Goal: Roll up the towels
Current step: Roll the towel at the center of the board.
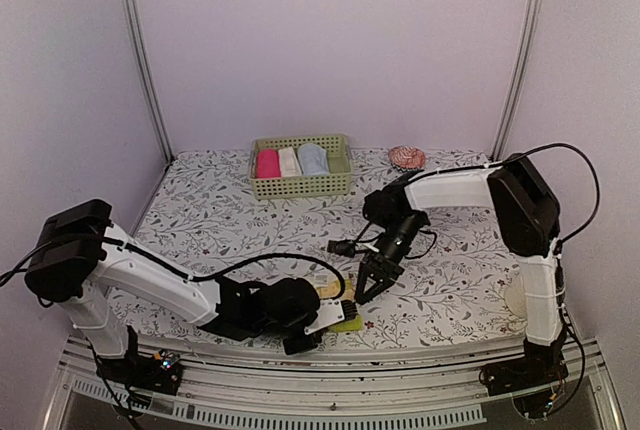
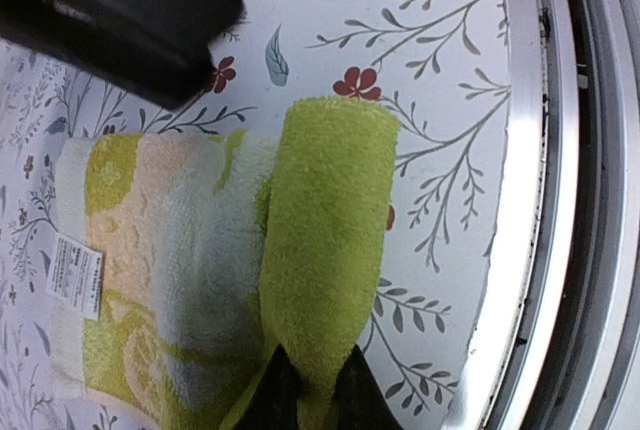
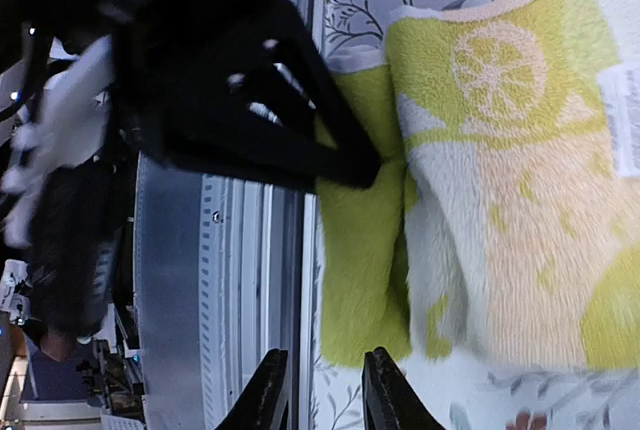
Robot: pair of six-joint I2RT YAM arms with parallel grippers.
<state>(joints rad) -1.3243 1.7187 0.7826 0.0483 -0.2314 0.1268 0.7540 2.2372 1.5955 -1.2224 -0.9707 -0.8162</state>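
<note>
The yellow-green towel (image 1: 348, 325) with pale printed shapes lies flat at the table's near edge. In the left wrist view (image 2: 170, 250) its near-edge side is folded over into a plain green roll (image 2: 325, 230). My left gripper (image 1: 335, 312) is shut on one end of that roll (image 2: 310, 390). My right gripper (image 1: 370, 285) hovers just to the right of the towel. In the right wrist view it is open and empty (image 3: 325, 395), just off the roll's other end (image 3: 360, 270). The light blue towel (image 1: 313, 160) lies rolled in the basket.
A green basket (image 1: 300, 187) at the back centre also holds a pink roll (image 1: 267, 163) and a cream-white roll (image 1: 289, 161). A pink patterned object (image 1: 407, 157) lies at the back right. The table's metal front rail (image 2: 545, 200) runs right beside the towel.
</note>
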